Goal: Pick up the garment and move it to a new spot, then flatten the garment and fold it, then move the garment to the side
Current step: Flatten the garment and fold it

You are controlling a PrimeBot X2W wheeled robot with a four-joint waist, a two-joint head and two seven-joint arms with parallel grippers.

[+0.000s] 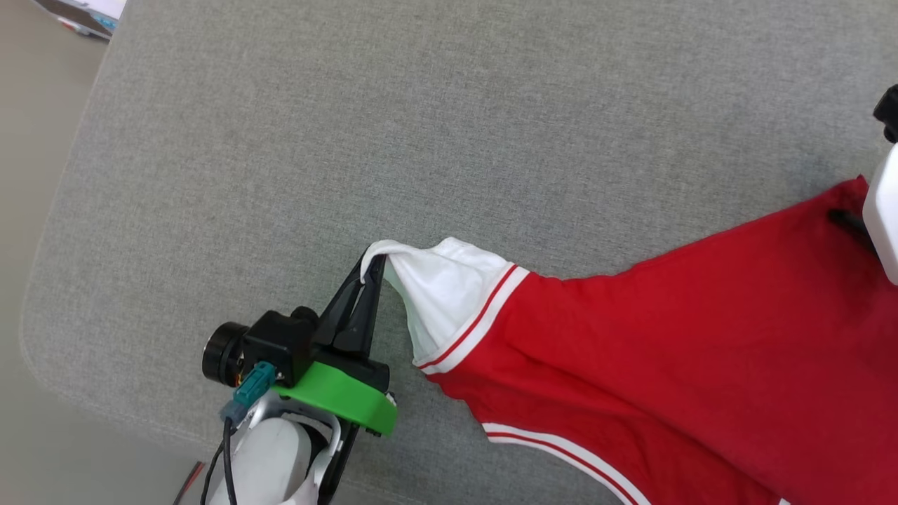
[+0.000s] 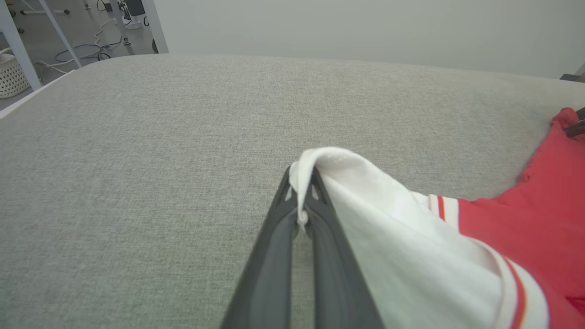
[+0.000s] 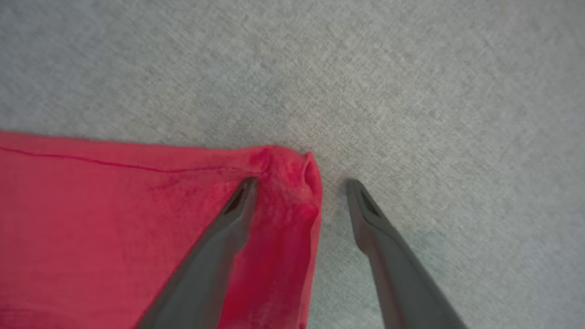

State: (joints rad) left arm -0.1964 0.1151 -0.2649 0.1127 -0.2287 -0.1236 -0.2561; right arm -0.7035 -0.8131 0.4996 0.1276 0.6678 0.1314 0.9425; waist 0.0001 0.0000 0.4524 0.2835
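On garment [image 1: 666, 337]: left tool [image 1: 375, 263] clamped, right tool [image 3: 302, 182] wide.

I noted a grey woven-fabric surface [image 1: 449, 105] with a rounded corner, evenly and softly lit. Past its left edge I saw smooth beige floor [image 1: 21, 175]. In the left wrist view a plain pale wall [image 2: 365, 27] stood behind it. White frame legs [image 2: 155, 27], loose cables [image 2: 77, 47] and a white woven basket [image 2: 10, 75] occupied the far floor.

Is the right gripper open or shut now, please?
Open. The right gripper has its fingers wide apart: one lies over the red corner of the garment, the other over the grey surface; no cloth pinched.
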